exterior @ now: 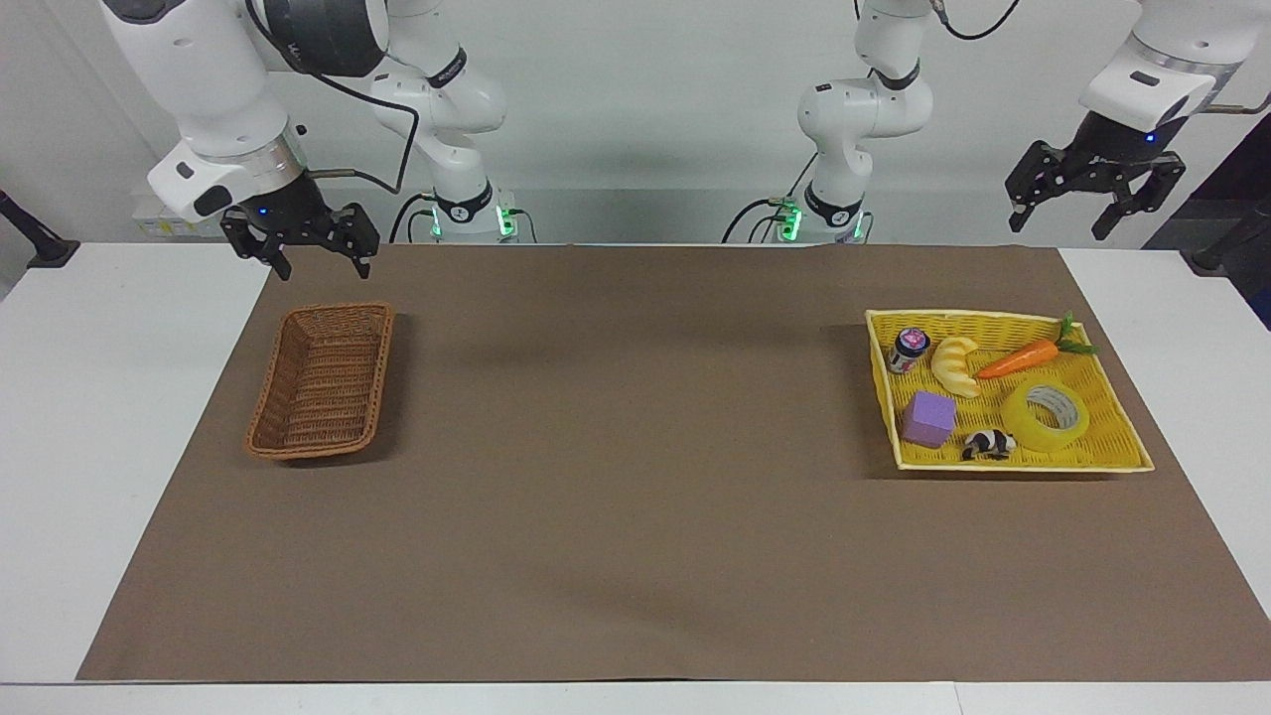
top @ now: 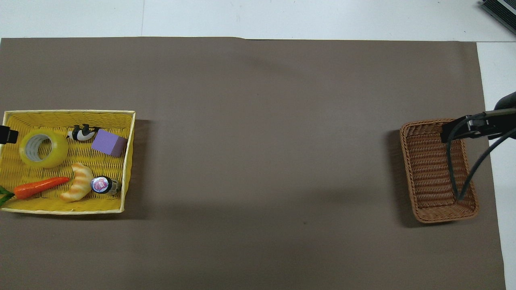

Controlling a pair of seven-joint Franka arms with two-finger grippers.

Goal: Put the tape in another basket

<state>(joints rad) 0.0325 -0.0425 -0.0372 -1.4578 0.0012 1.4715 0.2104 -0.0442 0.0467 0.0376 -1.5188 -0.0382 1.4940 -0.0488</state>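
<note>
The yellow tape (exterior: 1045, 417) (top: 43, 148) lies flat in the bright-yellow tray (exterior: 1117, 422) (top: 52, 117) at the left arm's end of the table. The brown wicker basket (exterior: 270, 397) (top: 427, 173) stands empty at the right arm's end. My left gripper (exterior: 1059, 230) hangs open, high in the air, by the tray's outer edge and well clear of the tape. My right gripper (exterior: 323, 264) is open too, raised over the basket's end farthest from the robots, with nothing in it.
Sharing the tray with the tape are a croissant toy (exterior: 955, 364), a carrot (exterior: 1023, 357), a purple block (exterior: 928, 418), a small black-and-white figure (exterior: 988, 444) and a little jar (exterior: 908, 349). A brown mat (exterior: 635, 477) covers the table between tray and basket.
</note>
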